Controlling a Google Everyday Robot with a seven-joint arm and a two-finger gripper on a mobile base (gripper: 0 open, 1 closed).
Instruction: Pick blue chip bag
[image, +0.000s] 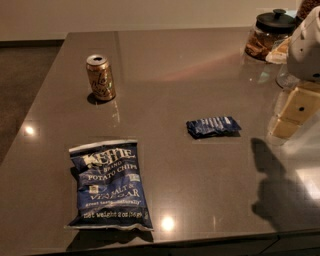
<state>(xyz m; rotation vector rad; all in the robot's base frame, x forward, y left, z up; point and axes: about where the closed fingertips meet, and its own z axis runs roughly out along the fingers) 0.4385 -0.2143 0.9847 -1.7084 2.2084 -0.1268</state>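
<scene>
The blue chip bag (110, 185) lies flat near the front left of the grey table (190, 70), lettering up, silvery seals at top and bottom. My gripper (292, 112) hangs at the right edge of the view, above the table's right side, well to the right of the bag and apart from it. Its beige fingers (284, 127) point down and left. It holds nothing that I can see.
A small flat dark blue snack packet (212, 126) lies mid-table, between the bag and the gripper. A brown drink can (101, 78) stands at the back left. Glass jars (267, 35) stand at the back right corner. The table's front edge runs just below the bag.
</scene>
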